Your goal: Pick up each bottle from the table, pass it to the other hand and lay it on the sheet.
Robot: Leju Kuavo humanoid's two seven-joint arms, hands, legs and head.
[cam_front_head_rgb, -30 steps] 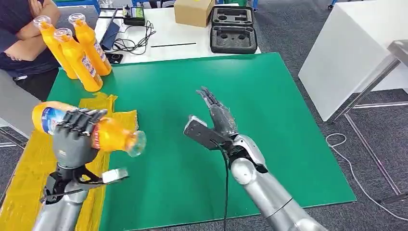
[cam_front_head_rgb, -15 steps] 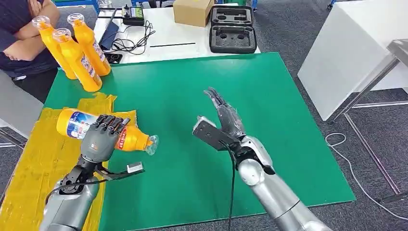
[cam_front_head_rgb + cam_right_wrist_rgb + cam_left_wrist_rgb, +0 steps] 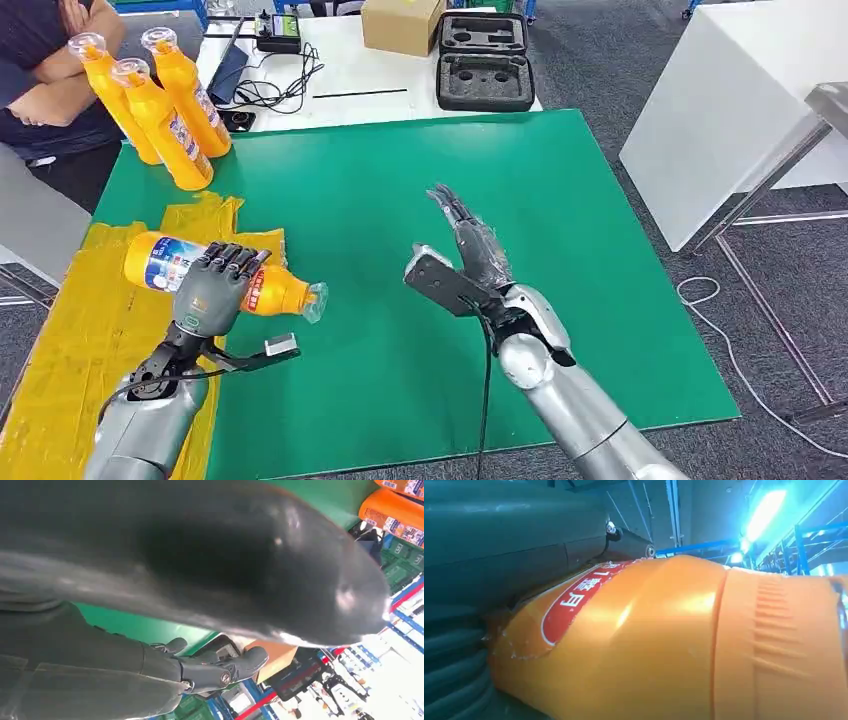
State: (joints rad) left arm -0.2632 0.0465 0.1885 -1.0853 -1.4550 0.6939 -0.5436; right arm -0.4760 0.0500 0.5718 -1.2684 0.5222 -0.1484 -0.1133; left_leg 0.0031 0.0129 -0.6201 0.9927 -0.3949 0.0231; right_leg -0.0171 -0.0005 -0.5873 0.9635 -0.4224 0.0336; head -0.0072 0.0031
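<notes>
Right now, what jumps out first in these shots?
The orange plastic bottle lying sideways in the left hand, over the crumpled yellow sheet at the green mat's near-left edge. Next, the open right hand raised over mid-mat, and three upright orange bottles at the far-left corner.

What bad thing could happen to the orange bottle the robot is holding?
1. The bottle lies sideways in the left hand, and its cap end pokes past the yellow sheet over the green mat. If let go here, it might roll off the sheet.
2. Three more bottles stand close behind the sheet. A swing of the left arm could perhaps knock them over.
</notes>
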